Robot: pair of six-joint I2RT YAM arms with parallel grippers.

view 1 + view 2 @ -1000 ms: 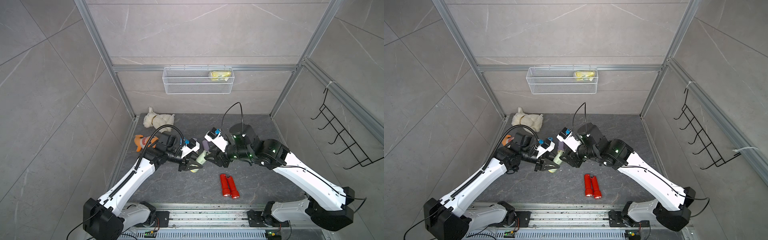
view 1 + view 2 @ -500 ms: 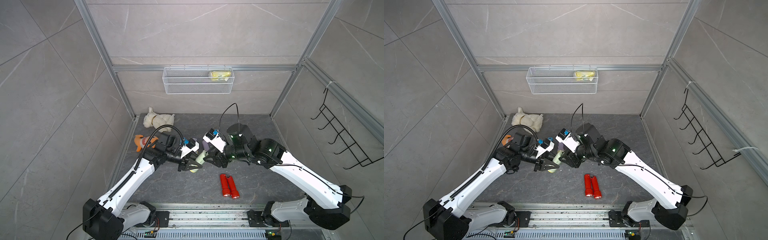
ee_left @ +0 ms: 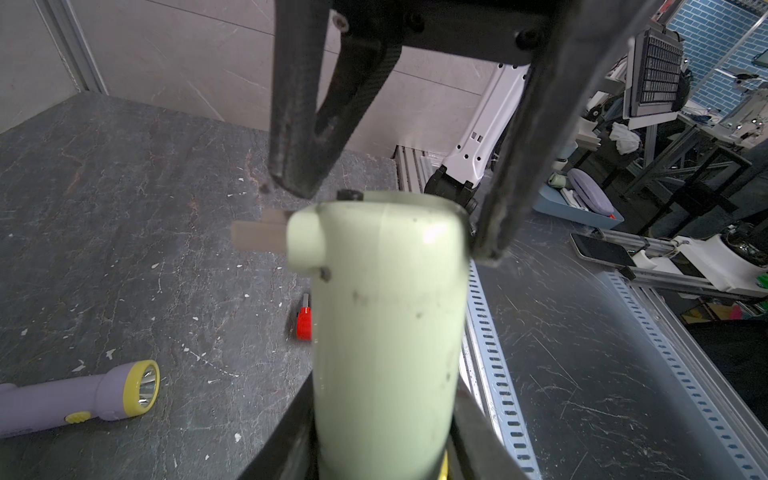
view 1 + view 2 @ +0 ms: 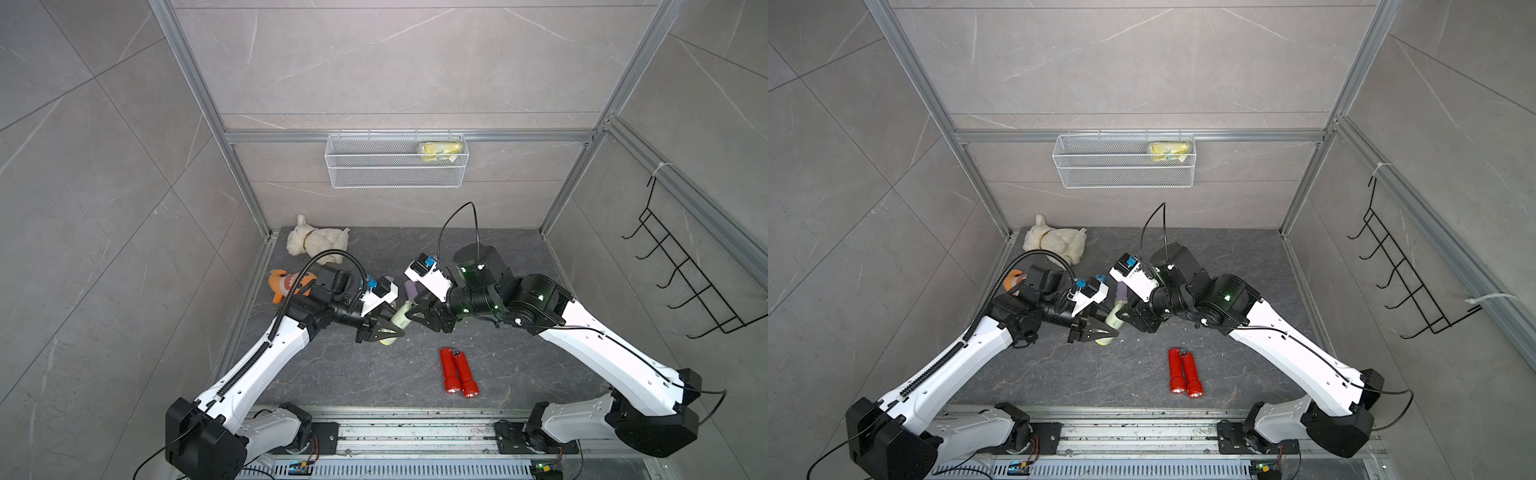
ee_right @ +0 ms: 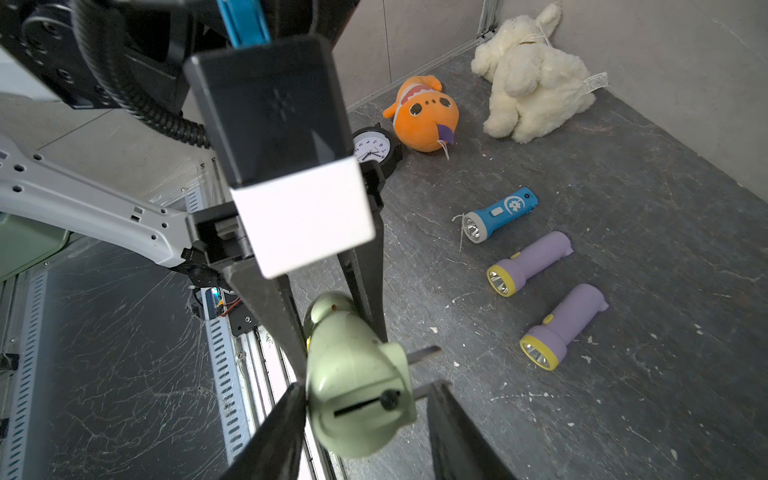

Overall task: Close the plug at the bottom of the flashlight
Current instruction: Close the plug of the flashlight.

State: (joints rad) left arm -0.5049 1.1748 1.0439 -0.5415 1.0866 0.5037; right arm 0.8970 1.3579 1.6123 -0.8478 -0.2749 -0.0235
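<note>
**Position.** The pale green flashlight (image 5: 357, 374) is being held clear of the table (image 5: 623, 208) by the left gripper (image 4: 392, 332). Its fingers are clamped on the barrel near the head. The right gripper (image 5: 368, 386) is being presented part-way open, with its fingers straddling the tail end and nothing gripped.

**Handling.** The shell is being judged as hard, light plastic. It is stiff but smooth, so it is liable to twist in the clamp under a sideways push. The plug prongs (image 5: 424, 353) are standing out from the base and appear thin, rigid and hinged. Pressure is best applied to their flat faces near the tips, folding them towards the base slot (image 5: 357, 409).

**Not established.**
- The lamp head is being covered by the left fingers.
- In both top views the plug is being masked by the two grippers.
- In the left wrist view the prongs are blurred.
- Contact between the right fingers and the flashlight cannot be confirmed.
</note>
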